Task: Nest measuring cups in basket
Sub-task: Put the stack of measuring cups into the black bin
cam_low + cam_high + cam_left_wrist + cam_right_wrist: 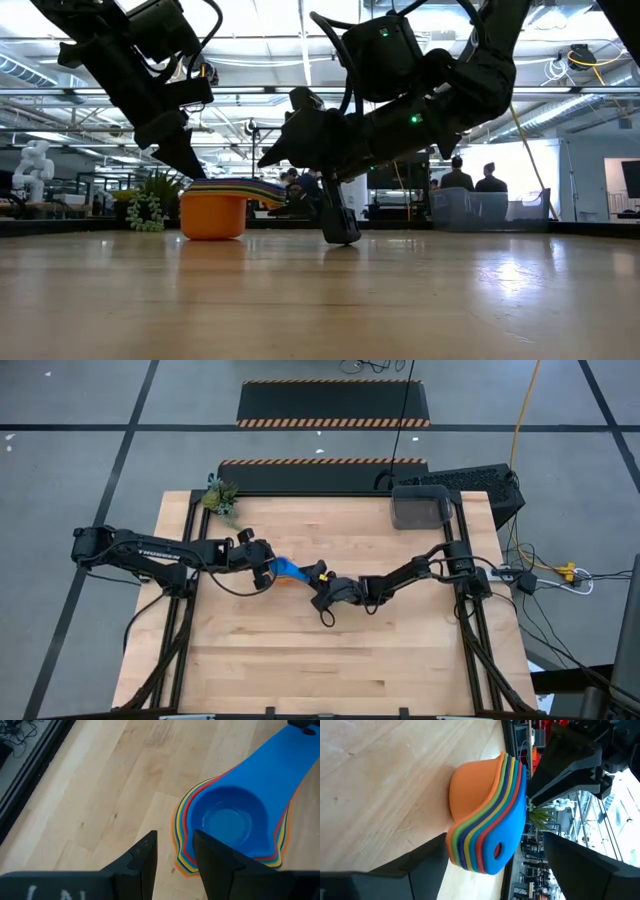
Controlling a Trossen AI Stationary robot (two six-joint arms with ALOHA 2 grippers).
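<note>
You have bare table (330, 660) all along the near side, but mid-table the nested measuring cups (287, 569) sit hemmed between the left gripper (266, 567) and right gripper (322, 588), while the basket (421, 507) occupies the far right corner.

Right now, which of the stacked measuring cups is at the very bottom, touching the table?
The orange cup. It is the outermost one of the stack, and its rounded body rests on the wooden table; the other colours sit inside it, with blue on top.
</note>
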